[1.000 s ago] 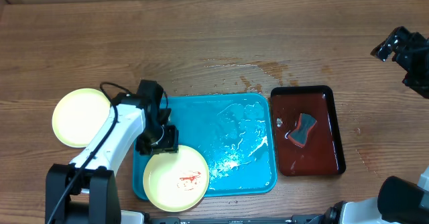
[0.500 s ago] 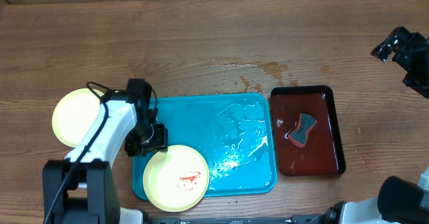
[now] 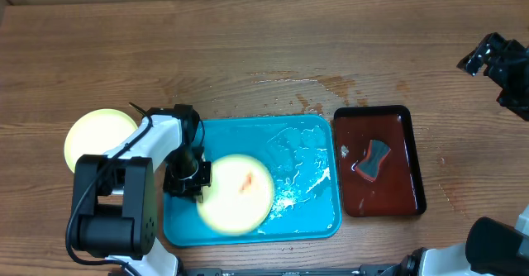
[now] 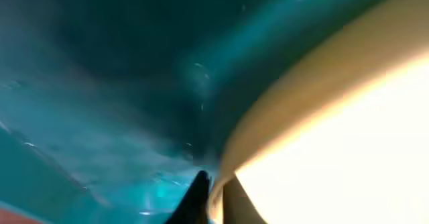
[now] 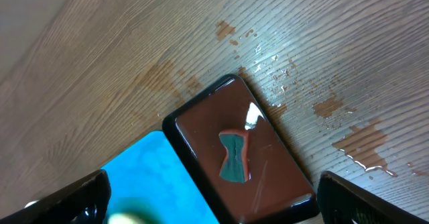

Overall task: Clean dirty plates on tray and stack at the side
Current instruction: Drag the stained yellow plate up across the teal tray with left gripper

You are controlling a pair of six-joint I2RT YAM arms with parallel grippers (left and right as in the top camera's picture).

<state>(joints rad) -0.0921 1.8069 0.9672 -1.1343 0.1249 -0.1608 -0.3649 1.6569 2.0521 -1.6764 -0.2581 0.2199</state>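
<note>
A pale yellow plate [image 3: 240,195] with a red smear hangs blurred over the left half of the turquoise tray [image 3: 306,152]. My left gripper [image 3: 188,177] is shut on that plate's left rim. In the left wrist view the plate [image 4: 348,130] fills the right side, its rim pinched at my left gripper [image 4: 214,187] by a dark finger [image 4: 196,198], with the wet tray [image 4: 100,83] behind. A second pale yellow plate [image 3: 92,135] lies on the table left of the tray. My right gripper [image 3: 494,59] hangs high at the far right, open and empty, also the right gripper [image 5: 213,187] in its own view.
A dark red-brown tray [image 3: 397,181] stands right of the turquoise one, with a grey-blue sponge [image 3: 374,159] in it. The right wrist view shows the same red tray [image 5: 275,184] and sponge [image 5: 234,158]. Water streaks wet the table [image 3: 331,84] behind the trays.
My left gripper has gone from open to shut on the plate's rim. The plate has moved from the tray's front-left corner up and to the right, and is blurred.
</note>
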